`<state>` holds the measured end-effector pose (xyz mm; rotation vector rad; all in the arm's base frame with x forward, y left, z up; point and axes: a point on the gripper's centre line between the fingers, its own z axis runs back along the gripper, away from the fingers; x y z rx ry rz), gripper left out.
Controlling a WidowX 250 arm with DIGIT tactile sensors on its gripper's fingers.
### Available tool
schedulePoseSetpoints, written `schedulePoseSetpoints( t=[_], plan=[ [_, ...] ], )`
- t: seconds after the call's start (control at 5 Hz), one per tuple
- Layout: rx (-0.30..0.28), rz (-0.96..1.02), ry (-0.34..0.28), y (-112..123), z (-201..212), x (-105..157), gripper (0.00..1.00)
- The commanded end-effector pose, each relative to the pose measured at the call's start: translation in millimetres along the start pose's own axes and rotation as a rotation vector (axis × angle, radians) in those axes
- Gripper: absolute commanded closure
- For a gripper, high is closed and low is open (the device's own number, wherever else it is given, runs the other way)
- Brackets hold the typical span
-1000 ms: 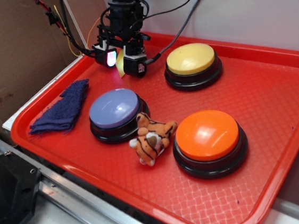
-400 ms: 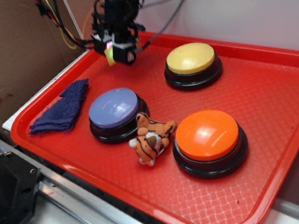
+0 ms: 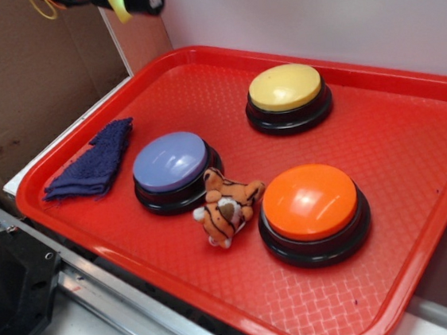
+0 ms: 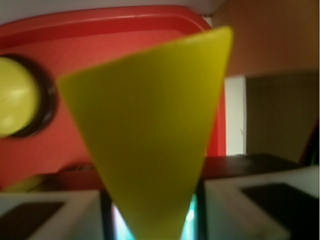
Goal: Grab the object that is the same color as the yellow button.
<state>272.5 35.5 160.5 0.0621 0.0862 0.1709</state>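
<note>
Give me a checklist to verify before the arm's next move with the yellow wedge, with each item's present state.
1. Yellow wedge sits between the fingers: ok.
2. Wedge is lifted clear of the red tray: ok, the gripper is at the top edge of the exterior view.
3. Wedge colour matches the yellow button: ok.
4. Grip firmness: cannot tell, the contact faces are hidden.
5. Lavender button, orange button, tiger toy and blue cloth all lie on the tray: ok.
</note>
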Motion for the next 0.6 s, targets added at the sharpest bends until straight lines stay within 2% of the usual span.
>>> schedulePoseSetpoints(
  t=[0.0,0.2,0.4],
  plan=[
    [-0.033,-0.062,-0.092,-17.8,46.6,-45.6,1.0],
    [-0.004,-0.018,-0.113,-24.0,61.1,-63.3,1.0],
    [0.011,-0.016,-0.102,-23.8,61.5,-68.8,1.0]
  ],
)
